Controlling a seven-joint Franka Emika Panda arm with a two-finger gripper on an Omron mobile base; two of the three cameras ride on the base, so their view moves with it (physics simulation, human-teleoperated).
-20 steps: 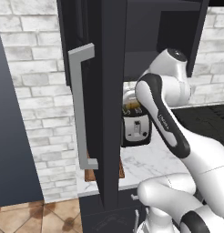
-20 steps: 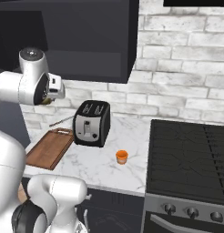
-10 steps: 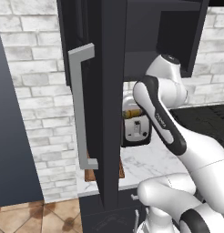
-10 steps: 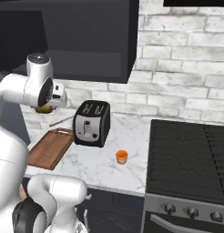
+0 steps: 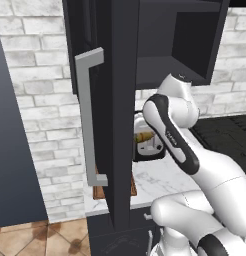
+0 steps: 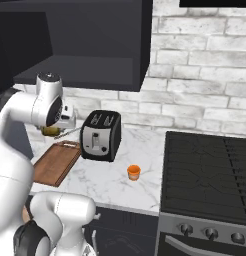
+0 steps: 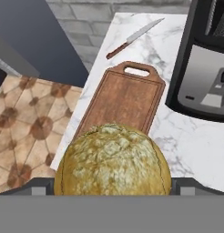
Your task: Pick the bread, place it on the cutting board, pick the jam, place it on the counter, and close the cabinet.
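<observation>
While the bread (image 7: 112, 160) is clamped in the gripper (image 7: 112, 182) above the cutting board (image 7: 120, 99), lowering and release are called for.

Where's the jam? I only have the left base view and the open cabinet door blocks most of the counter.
Observer: The small orange jam jar stands on the white marble counter, between the black toaster and the black ribbed stovetop.
Operator: What's under the bread?
Observer: The round yellowish-tan bread bun is gripped in the tool, in the air over the reddish-brown wooden cutting board. It is not set down yet.
Operator: Anything else near the board?
Observer: A brown-handled kitchen knife lies on the counter just beyond the board's handle cutout.
</observation>
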